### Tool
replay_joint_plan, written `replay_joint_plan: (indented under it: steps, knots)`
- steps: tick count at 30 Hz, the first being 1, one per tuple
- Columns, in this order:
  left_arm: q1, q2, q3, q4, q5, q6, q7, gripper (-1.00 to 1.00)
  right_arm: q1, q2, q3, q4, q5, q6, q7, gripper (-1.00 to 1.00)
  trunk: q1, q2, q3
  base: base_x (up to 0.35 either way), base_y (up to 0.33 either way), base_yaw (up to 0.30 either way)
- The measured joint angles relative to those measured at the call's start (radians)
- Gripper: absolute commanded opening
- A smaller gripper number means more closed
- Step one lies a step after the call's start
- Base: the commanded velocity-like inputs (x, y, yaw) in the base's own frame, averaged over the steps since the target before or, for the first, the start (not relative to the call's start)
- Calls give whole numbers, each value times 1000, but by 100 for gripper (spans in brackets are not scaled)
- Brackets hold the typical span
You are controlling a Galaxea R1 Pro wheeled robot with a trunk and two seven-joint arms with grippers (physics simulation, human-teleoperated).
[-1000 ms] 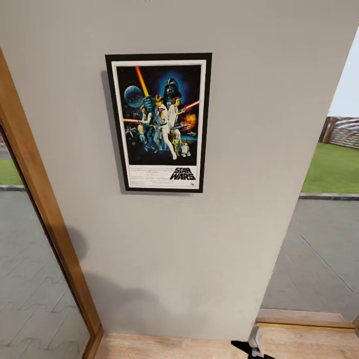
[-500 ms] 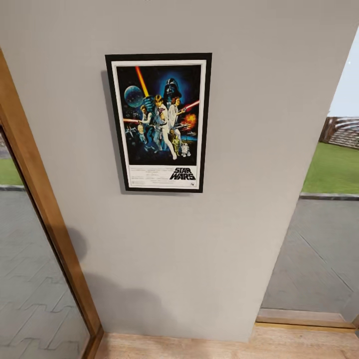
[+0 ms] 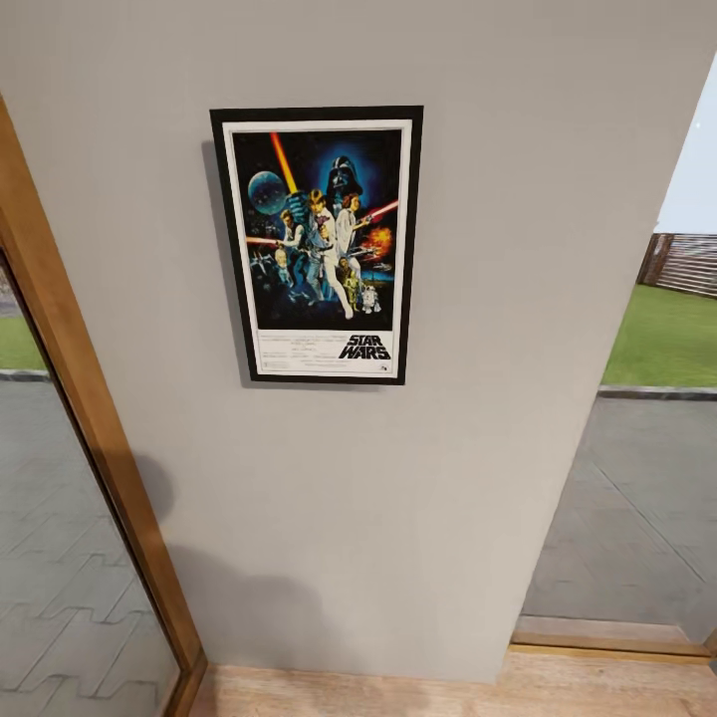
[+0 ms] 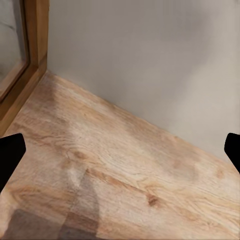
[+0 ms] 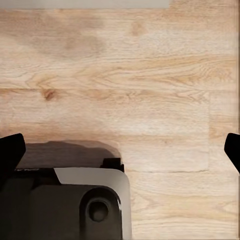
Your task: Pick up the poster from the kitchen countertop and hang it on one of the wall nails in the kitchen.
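hanging flat on the grey wall, the poster looks a stiff, light framed panel, best gripped by its black edge. left gripper and right gripper both gape empty over wooden floor.

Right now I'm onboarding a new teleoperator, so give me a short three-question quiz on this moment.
1. True or false: the poster lies flat on the wooden floor.
2. Multiple choice: what does the poster hang on? A) a glass door B) the grey wall C) a cabinet
3. Fill in: the left wrist view looks down at the floor where it meets the wall and a ____ door frame.

Key: 1 false, it hangs upright on the wall. 2 B. 3 wooden. In both wrist views the fingers sit wide apart at the picture edges with nothing between them.
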Motion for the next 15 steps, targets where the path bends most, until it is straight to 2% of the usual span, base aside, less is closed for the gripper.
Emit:
replay_joint_plan:
  steps: [15]
  knots:
    - [0,0,0,0,0,-5,0,100,0,0,0,0,0,0,-5,100,0,0,0,0,0,0]
